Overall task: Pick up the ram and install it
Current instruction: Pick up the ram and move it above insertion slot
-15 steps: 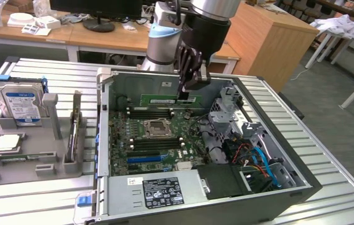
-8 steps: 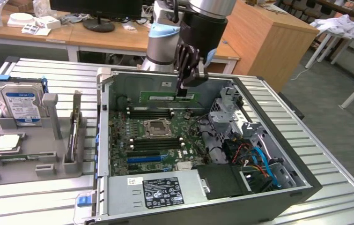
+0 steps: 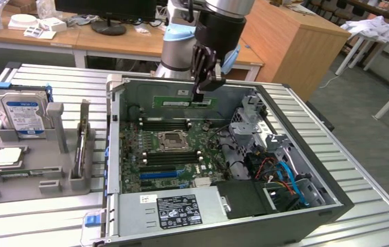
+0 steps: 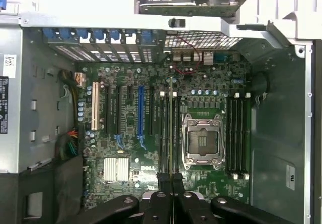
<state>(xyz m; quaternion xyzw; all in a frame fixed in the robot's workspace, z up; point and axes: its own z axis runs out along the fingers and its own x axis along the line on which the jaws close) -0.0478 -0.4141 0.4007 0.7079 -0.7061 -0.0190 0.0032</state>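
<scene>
End effector [image 3: 198,97] clenched on ram [image 3: 178,102], high over open case [image 3: 335,203]. Stick stretches toward exterior view's left, long axis parallel to memory slots [image 3: 170,154] waiting below, nearer.

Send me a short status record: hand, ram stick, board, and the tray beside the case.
hand: shut on the ram stick
ram stick: held on edge above the motherboard, roughly along the slots beside the socket, not seated
motherboard: inside the open computer case
tray: at the exterior view's left of the case, holding a hard drive and a processor chip
</scene>
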